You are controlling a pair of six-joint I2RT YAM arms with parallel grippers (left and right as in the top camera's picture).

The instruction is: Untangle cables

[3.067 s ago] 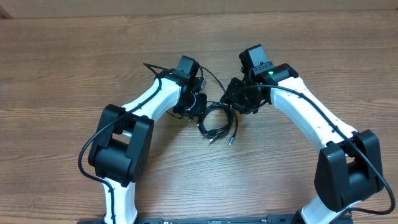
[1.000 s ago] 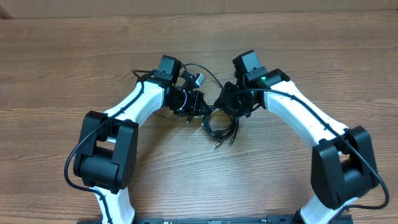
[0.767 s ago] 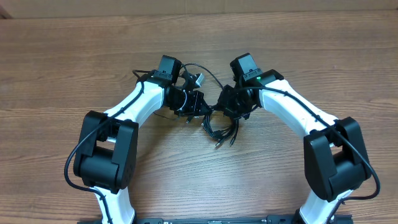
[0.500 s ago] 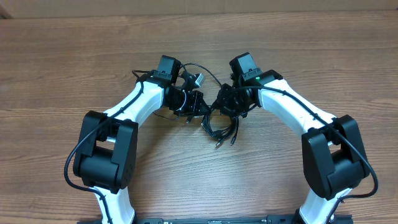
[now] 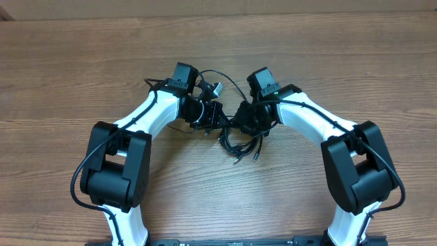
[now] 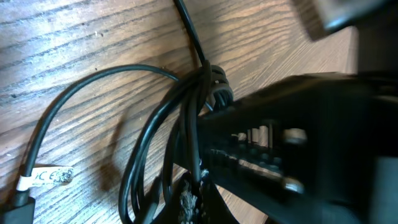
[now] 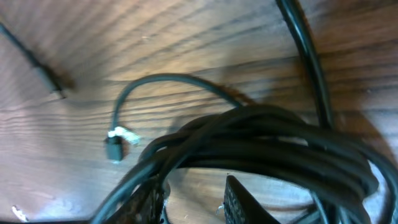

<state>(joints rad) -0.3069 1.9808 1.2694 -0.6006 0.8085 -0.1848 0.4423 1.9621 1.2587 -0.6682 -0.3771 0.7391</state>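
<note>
The cables [image 5: 239,142] are a small black knotted bundle on the wooden table between my two grippers, with metal-tipped plug ends [image 5: 237,160] trailing toward the front. My left gripper [image 5: 217,121] sits at the bundle's left edge. In the left wrist view its jaws [image 6: 194,202] are shut on strands of the cables [image 6: 186,112]. My right gripper [image 5: 247,125] is down at the bundle's right edge. In the right wrist view its fingers [image 7: 193,199] stand apart with bare wood between them, and the cables [image 7: 267,146] lie across just beyond the tips.
A loose strand with a white-tagged plug [image 5: 217,87] arcs behind the grippers. A thin plug end [image 7: 53,84] lies on the wood. The right gripper's black body [image 6: 298,143] fills the left wrist view's right side.
My right arm has swung left, bringing its gripper closer to the bundle and the left gripper. The left arm and the bundle have stayed put over the last second.
</note>
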